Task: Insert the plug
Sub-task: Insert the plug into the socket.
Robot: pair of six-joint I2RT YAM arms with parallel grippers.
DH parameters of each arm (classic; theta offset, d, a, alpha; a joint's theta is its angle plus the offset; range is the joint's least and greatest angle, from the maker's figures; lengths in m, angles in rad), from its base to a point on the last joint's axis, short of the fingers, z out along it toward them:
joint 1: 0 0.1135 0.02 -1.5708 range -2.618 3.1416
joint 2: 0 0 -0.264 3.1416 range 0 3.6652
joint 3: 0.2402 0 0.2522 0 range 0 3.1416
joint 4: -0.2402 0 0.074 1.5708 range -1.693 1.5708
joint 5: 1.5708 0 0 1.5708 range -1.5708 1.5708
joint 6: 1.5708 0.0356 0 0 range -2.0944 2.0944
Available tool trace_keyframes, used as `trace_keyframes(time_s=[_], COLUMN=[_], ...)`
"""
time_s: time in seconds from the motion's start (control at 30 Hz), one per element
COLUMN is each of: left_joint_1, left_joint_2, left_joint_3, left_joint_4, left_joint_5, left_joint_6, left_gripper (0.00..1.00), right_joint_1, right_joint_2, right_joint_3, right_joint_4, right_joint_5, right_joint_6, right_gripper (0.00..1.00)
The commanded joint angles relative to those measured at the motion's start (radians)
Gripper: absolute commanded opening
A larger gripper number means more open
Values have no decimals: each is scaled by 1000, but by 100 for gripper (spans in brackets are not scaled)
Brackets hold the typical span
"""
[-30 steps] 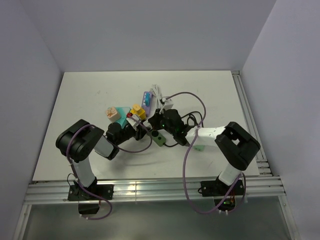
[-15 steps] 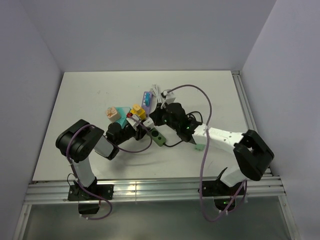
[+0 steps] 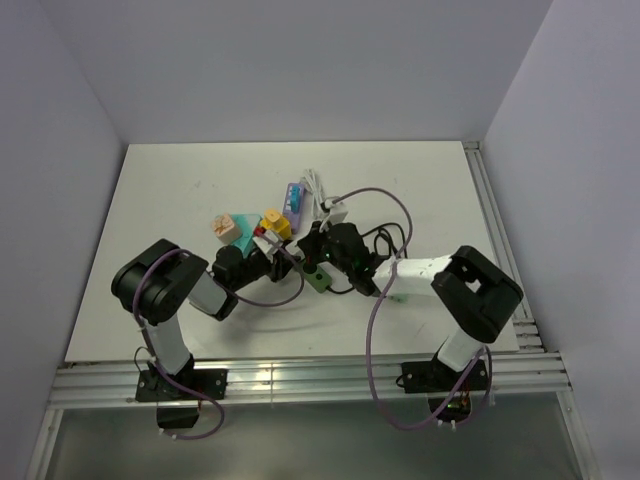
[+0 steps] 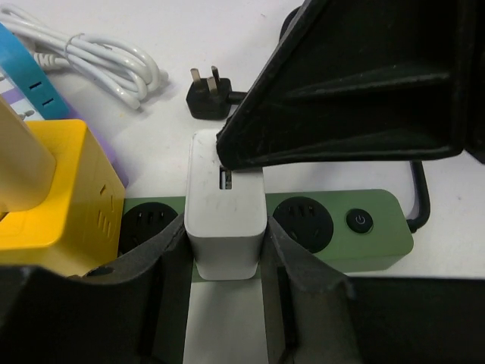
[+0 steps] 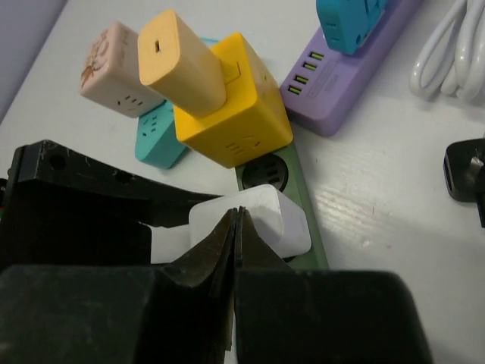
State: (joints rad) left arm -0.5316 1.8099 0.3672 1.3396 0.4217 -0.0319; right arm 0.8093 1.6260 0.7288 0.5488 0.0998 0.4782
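Note:
A white plug (image 4: 226, 205) stands on the middle socket of the green power strip (image 4: 333, 227). My left gripper (image 4: 226, 244) is shut on the plug, one finger on each side. My right gripper (image 5: 236, 216) is shut, and its closed tips rest on top of the plug (image 5: 284, 220). It shows as a black wedge (image 4: 227, 152) in the left wrist view. From above, both grippers meet over the strip (image 3: 322, 277), the left (image 3: 290, 256) from the left and the right (image 3: 318, 250) from the right. How deep the plug sits is hidden.
A yellow cube adapter (image 5: 227, 106) carrying a tan plug (image 5: 182, 64) sits on the strip's far end. Behind it lie a purple strip (image 5: 341, 83), a teal adapter (image 5: 163, 133), a pink adapter (image 5: 114, 72), a coiled white cable (image 5: 451, 53) and a black plug (image 4: 208, 95).
The right arm stretched up and back half a second ago. It has since come back down, and its closed tips now sit on the white plug. The left gripper has not moved.

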Motion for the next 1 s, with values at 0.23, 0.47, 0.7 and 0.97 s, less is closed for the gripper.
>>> trace_keyframes(time_s=[0.23, 0.47, 0.7, 0.97], left_joint_1=[-4, -2, -2, -4], left_joint_2=[-20, -21, -32, -90], left_joint_3=[-1, -7, -25, -31], left_joint_4=[102, 105, 135, 141], left_joint_5=[15, 11, 0, -32], left_joint_6=[-3, -3, -2, -25], left_gripper=[0, 0, 32, 100], right_joint_1=[14, 16, 14, 16], right_joint_2=[-61, -75, -57, -167], right_joint_3=[-29, -6, 6, 6], right_joint_4=[-72, -105, -110, -173], right_joint_5=[1, 9, 9, 40], right_joint_6=[-3, -13, -12, -29], right_gripper=[0, 0, 0, 0])
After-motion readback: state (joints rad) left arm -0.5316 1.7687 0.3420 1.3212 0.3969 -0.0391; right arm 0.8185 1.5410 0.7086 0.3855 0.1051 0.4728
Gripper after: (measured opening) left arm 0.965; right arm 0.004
